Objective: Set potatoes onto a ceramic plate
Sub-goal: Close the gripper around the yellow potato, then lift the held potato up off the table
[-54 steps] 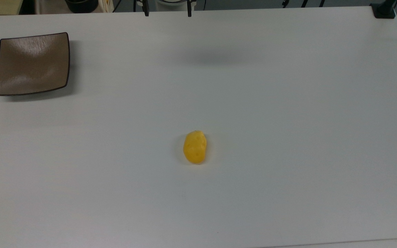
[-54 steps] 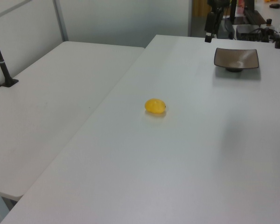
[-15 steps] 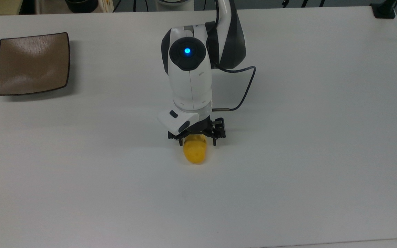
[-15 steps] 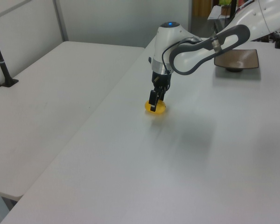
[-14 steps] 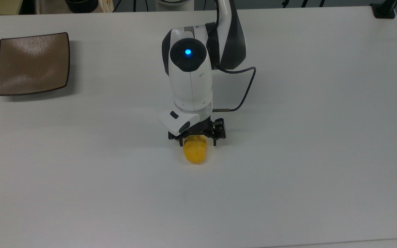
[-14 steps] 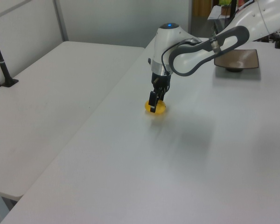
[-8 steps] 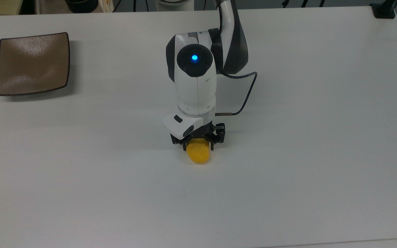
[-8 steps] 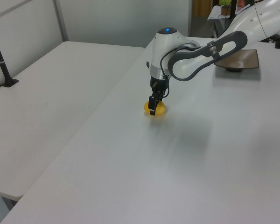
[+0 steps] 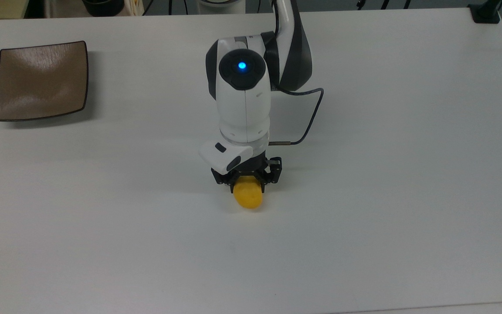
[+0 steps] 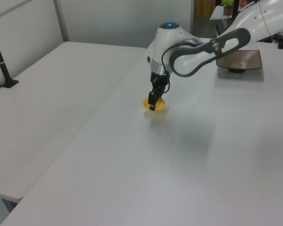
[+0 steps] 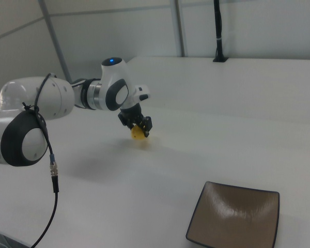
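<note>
Tool [image 9: 247, 182] clamps potato [image 9: 248, 197] just above mid-desk [image 9: 386, 196]; ceramic plate [image 9: 39, 81] well apart near desk corner.

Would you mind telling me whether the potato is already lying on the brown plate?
No, the potato sits between the end effector's fingers, far from the empty plate.

One potato, one plate, one arm
Single yellow potato [image 9: 248, 197] in the gripper [image 9: 247, 181], well apart from the one brown plate [image 9: 40, 81]; one white table [image 9: 408, 174] underneath.
</note>
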`<state>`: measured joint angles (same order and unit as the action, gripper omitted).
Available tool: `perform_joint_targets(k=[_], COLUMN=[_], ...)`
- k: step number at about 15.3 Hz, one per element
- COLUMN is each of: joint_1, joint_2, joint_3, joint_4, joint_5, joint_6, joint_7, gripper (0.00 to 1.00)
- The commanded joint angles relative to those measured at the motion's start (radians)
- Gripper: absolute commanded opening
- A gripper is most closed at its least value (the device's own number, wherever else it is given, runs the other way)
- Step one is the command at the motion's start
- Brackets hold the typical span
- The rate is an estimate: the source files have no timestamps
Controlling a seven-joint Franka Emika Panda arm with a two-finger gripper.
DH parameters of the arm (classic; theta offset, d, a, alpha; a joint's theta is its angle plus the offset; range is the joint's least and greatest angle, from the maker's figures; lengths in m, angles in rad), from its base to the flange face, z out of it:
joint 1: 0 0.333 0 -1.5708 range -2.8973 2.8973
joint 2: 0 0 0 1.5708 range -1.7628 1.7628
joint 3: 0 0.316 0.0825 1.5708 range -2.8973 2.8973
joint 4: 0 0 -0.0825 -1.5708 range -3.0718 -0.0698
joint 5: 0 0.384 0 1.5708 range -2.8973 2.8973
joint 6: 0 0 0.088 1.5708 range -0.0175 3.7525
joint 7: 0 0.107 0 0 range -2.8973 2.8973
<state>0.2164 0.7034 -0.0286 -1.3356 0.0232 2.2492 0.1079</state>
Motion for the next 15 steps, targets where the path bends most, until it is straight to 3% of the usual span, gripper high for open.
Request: perform_joint_targets(k=[1,11,15], joint_1=[0.003,-0.046,-0.083], joint_2=[-0.108,-0.501,-0.712], joint_3=[-0.004,-0.014,-0.020], joint_4=[-0.046,-0.171,-0.324], joint_5=[0.000,0.021,0.027], joint_6=[-0.008,-0.353,-0.459], joint_7=[0.026,-0.011,-0.161], gripper=[0.24,0.24,0.24])
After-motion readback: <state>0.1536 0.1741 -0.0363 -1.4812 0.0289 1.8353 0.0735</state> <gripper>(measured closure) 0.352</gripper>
